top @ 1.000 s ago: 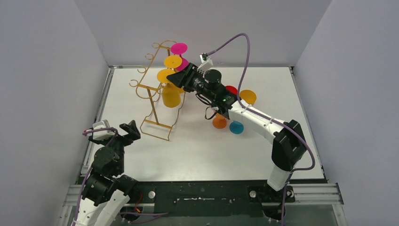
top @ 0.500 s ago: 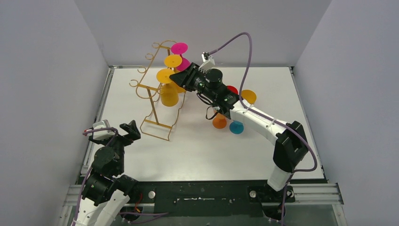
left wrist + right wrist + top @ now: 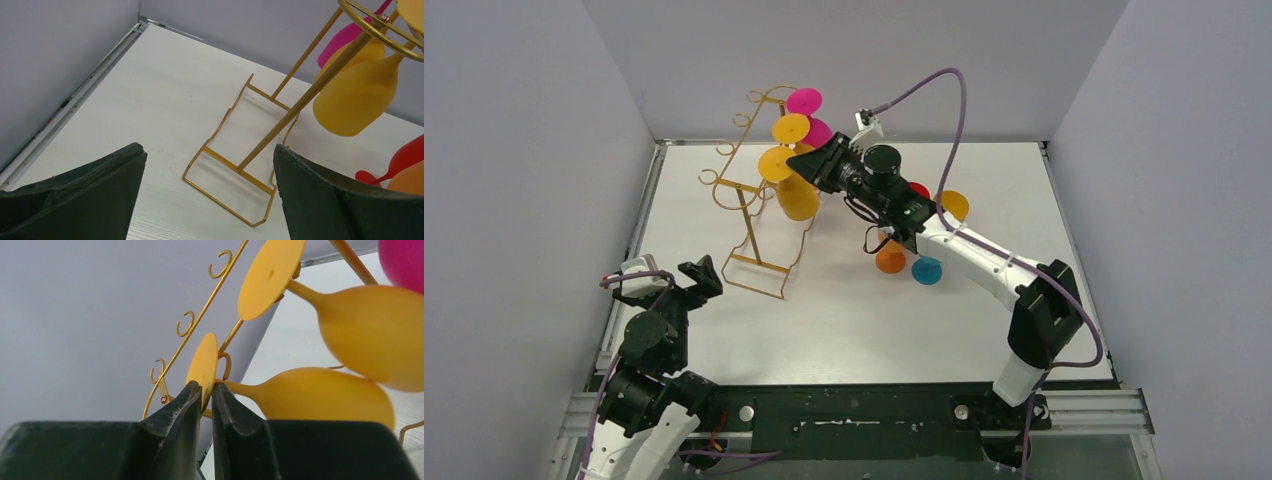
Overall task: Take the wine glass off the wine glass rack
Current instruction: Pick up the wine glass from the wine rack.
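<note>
White bench (image 3: 844,310), grey walls (image 3: 524,150).
Right hand (image 3: 206,395) pinches a yellow glass's (image 3: 310,396) foot on the rack (image 3: 746,215); left hand (image 3: 207,150) spread; arm (image 3: 969,258) half hides other glasses (image 3: 926,270).

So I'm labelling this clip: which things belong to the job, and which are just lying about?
In the job: wine glass rack; yellow wine glass on it; right gripper, shut on that glass's foot.

Lying about: second yellow glass and pink glass on the rack; orange glass, teal glass and red glass on the table; left gripper, open.
</note>
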### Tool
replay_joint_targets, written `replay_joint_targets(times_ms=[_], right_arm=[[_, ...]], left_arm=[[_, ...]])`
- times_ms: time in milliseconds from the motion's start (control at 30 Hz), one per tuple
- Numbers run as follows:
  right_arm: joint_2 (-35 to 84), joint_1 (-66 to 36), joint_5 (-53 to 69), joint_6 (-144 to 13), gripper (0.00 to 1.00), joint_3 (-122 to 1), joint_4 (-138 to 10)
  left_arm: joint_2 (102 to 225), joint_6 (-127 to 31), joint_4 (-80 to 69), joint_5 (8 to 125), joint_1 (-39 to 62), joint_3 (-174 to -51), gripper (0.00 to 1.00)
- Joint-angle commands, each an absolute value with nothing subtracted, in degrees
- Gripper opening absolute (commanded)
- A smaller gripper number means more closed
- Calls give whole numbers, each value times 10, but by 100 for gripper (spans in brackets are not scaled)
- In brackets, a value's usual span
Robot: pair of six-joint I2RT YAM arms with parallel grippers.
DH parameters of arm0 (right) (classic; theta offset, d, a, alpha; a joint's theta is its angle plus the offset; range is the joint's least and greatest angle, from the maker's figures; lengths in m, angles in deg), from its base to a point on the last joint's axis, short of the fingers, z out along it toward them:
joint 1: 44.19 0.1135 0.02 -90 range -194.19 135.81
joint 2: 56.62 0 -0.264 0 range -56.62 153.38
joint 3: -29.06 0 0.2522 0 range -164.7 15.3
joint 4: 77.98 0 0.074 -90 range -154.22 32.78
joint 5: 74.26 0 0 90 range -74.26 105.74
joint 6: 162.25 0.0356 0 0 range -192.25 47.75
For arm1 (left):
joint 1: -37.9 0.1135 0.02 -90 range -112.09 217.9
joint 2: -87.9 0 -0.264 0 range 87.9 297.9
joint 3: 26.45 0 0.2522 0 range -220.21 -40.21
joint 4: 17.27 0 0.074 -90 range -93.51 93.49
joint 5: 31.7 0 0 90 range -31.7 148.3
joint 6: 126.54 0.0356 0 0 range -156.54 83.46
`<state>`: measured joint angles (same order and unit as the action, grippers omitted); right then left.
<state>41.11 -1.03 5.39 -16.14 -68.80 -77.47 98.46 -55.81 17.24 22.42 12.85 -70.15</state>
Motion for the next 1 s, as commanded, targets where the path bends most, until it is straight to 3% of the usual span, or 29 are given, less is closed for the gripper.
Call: replay_joint_targets(times_ms=[0, 300, 967], right_arm=[[368, -13, 43, -134, 12, -678, -822], [347, -20, 34, -93, 5, -645, -855], [349, -43, 0, 14, 0, -601, -931]], left_arm=[[989, -552, 149, 231, 131, -716, 97], [988, -554, 151, 229, 131, -716, 97], [988, -553, 151, 231, 131, -716, 97]])
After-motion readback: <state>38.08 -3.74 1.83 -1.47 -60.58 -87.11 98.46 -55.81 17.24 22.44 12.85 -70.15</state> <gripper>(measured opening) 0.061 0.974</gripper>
